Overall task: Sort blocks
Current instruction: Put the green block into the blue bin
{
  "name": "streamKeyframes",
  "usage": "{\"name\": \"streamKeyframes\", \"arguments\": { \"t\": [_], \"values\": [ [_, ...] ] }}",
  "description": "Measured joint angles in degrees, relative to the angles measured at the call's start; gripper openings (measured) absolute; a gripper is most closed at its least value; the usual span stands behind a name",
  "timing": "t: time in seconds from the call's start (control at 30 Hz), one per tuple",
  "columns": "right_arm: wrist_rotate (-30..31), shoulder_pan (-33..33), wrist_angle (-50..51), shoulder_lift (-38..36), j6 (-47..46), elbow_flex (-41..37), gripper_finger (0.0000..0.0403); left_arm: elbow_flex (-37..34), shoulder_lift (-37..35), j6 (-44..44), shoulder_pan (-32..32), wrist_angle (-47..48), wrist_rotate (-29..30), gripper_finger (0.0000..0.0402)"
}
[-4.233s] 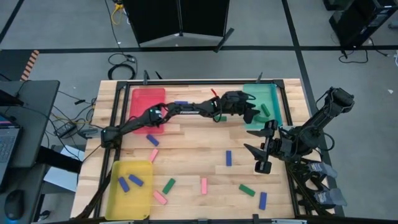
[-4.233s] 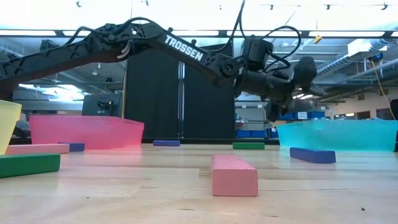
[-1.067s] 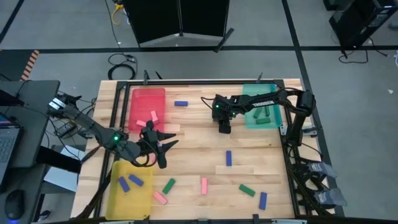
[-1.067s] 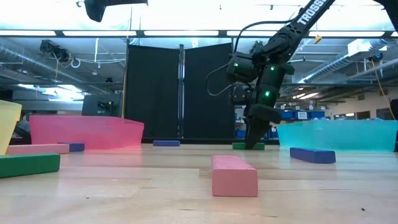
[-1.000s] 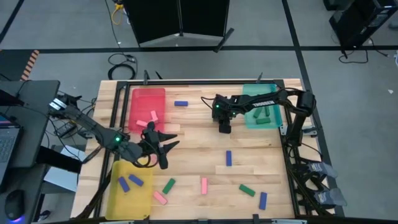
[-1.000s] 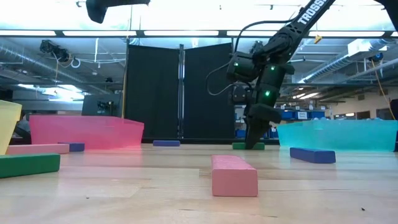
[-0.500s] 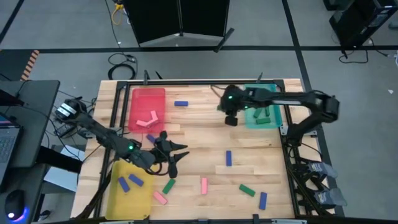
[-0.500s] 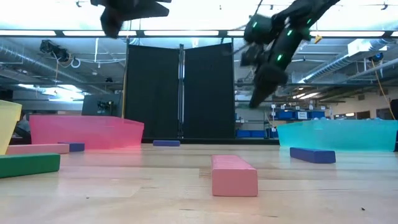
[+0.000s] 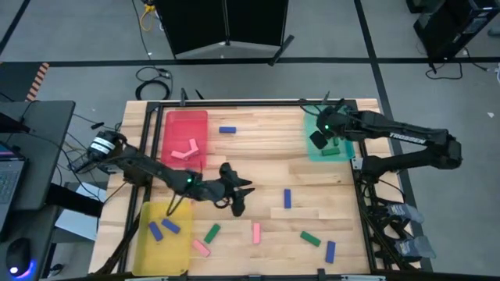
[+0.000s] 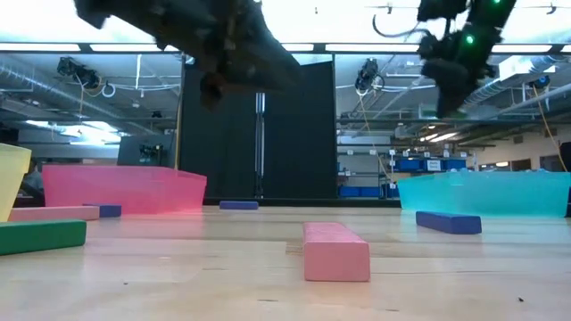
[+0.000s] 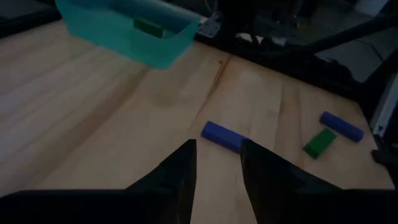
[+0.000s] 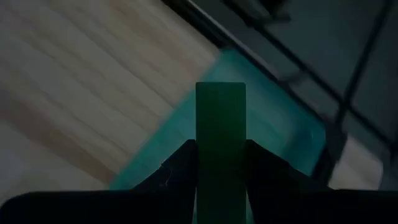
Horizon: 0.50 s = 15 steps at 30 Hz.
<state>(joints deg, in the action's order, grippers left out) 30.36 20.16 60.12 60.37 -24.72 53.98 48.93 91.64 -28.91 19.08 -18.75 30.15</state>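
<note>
Between your right gripper's point(image 12: 221, 165) fingers sits one green block point(image 12: 221, 127), pinched upright above the teal tray point(image 9: 341, 148). Your left gripper point(image 11: 217, 168) hangs over mid-counter point(image 9: 258, 160) with its fingers narrowly parted around nothing, one blue block point(image 11: 222, 137) just ahead. Loose on the counter you have four blue, two green and two pink.

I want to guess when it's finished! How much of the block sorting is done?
Partly done. Three pink blocks lie in the red tray, two blue ones in the yellow tray. The right end effector holds a green block above the teal tray. The left end effector hangs empty. About nine blocks remain on the table.
</note>
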Motion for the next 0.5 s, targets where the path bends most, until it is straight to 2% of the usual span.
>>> {"name": "streamKeyframes", "arguments": {
  "t": [0.13,0.3,0.37,0.5],
  "values": [
    [0.6,3.0,0.6,0.0,-8.8,-6.8,0.0113,3.2,1.8,-1.8,-1.8,3.1,-4.1,0.0131],
    [1.4,6.9,-5.8,-0.1,-10.7,-14.6,0.0114,7.2,3.5,-2.6,-2.1,9.4,-5.7,0.0131],
    [0.7,7.2,-8.9,-0.2,-10.4,-16.4,0.0150,9.0,3.8,-0.4,-1.8,14.2,-6.7,0.0133],
    [-2.3,7.4,-13.1,-0.6,-7.7,-17.2,0.0285,13.8,4.6,7.1,-0.5,24.9,-8.0,0.0149]
  ]
}}
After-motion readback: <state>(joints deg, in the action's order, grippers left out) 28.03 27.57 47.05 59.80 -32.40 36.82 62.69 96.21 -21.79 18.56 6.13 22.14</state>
